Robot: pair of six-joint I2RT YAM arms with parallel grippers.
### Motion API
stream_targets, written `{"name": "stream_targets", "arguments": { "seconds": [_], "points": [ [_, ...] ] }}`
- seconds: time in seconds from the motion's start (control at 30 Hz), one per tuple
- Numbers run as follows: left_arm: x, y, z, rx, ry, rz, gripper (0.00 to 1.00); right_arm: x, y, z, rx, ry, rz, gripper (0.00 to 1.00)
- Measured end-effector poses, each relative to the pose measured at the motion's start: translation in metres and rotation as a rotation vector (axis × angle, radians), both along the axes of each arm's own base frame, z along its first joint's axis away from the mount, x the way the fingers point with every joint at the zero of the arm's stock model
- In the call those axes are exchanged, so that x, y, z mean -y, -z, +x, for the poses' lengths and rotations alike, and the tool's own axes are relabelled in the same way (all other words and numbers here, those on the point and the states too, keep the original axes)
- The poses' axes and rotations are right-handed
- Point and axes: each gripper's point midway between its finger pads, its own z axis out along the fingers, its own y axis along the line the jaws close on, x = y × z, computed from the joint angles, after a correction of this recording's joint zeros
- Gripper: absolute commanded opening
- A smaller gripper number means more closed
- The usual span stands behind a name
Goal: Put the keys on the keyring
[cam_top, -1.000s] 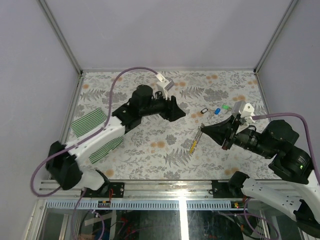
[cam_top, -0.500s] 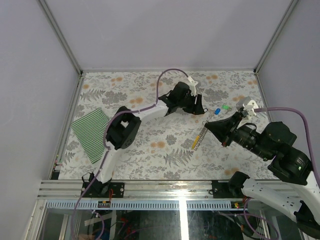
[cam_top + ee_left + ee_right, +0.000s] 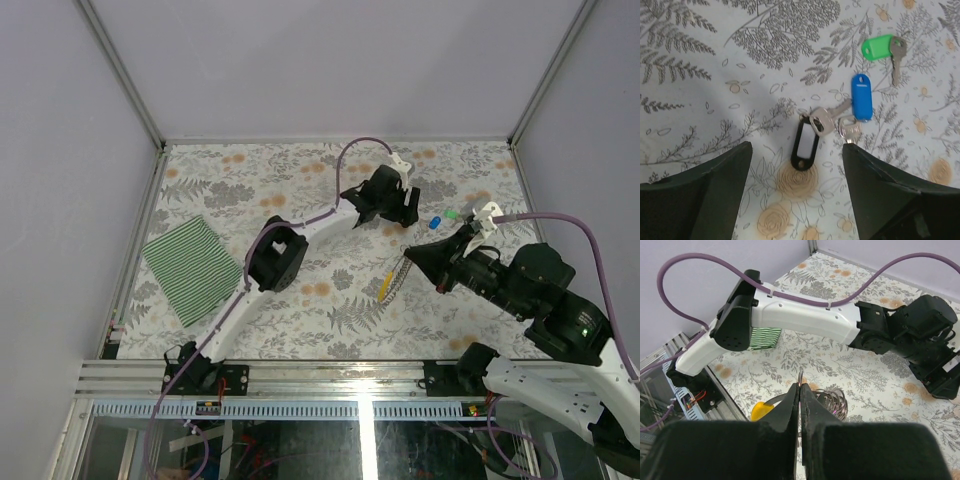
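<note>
Through the right wrist camera, a thin metal loop of the keyring [image 3: 800, 376] is seen pinched between the closed fingers of the right pincer [image 3: 800, 392]. Its coiled chain and yellow tag [image 3: 761, 410] are gathered just past the fingertips. In the overhead view only the chain and tag can be made out, trailing from that pincer on the near side of the blue key [image 3: 434, 223].

The small items are resolved by the left wrist camera alone. Silver key blades are bunched between the blue key's head and a black tag [image 3: 804, 144] with a white insert, which lies just left of the blue key. The green key [image 3: 883, 47] is found just beyond the blue key, apart from it.

A striped cloth [image 3: 190, 265] is laid flat on the patterned bench [image 3: 300, 180], well to the left of the blue key. The right wrist view is crossed by the left arm [image 3: 805, 315], and much of the bench behind the keyring is hidden by it. Overhead, the black tag is covered by that arm's wrist.

The left pincer [image 3: 796, 167] is spread wide with nothing gripped. The black tag is framed between its fingertips, and the blue key lies just past the right-hand finger. Whether the fingers are touching the bench cannot be told. Both keys are left on the bench just beyond the right pincer, clear of the keyring held in it.
</note>
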Motion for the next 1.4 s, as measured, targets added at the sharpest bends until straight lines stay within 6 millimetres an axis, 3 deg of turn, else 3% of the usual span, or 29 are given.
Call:
{"name": "stream_targets", "arguments": {
  "seconds": [0.37, 0.77, 1.4],
  "points": [
    [0.017, 0.01, 0.013, 0.072, -0.038, 0.029, 0.72, -0.002, 0.004, 0.002, -0.001, 0.0, 0.002, 0.0],
    [0.023, 0.012, 0.016, 0.078, -0.045, 0.009, 0.46, -0.003, 0.005, 0.002, -0.003, 0.001, -0.001, 0.0],
    [0.028, 0.017, 0.013, 0.037, -0.059, -0.029, 0.15, -0.003, 0.006, 0.002, -0.004, 0.001, -0.002, 0.0]
  ]
}}
